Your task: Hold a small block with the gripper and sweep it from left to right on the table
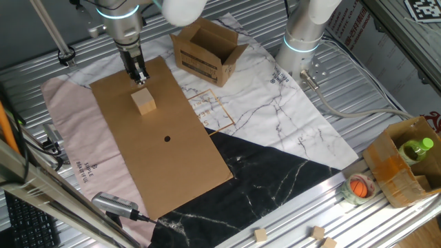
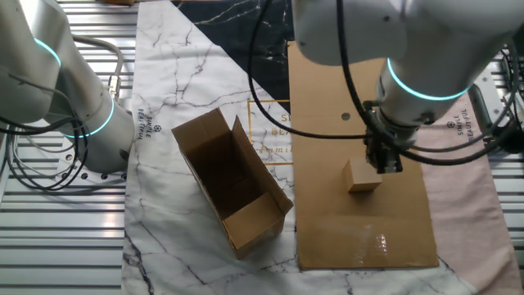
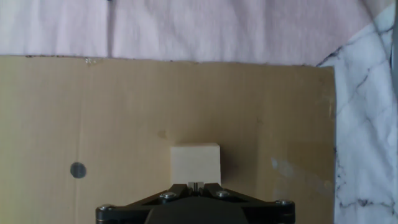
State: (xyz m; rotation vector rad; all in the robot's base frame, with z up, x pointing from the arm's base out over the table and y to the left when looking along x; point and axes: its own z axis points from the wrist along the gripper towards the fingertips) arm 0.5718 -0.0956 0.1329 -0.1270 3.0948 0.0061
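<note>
- The small block (image 1: 144, 102) is sitting on the flat cardboard sheet (image 1: 179, 165), free of the gripper (image 1: 140, 78), which is hovering just beside it at about 12 o'clock in one fixed view.
- In the hand view the block (image 3: 195, 163) is lying just ahead of the fingertips, which are appearing drawn together with nothing between them.
- An open cardboard box (image 1: 207, 49) is resting at 2 o'clock from the block, on the marble-print cloth (image 1: 275, 103).
- A dark dot (image 1: 167, 139) is showing on the sheet at 5 o'clock from the block.
</note>
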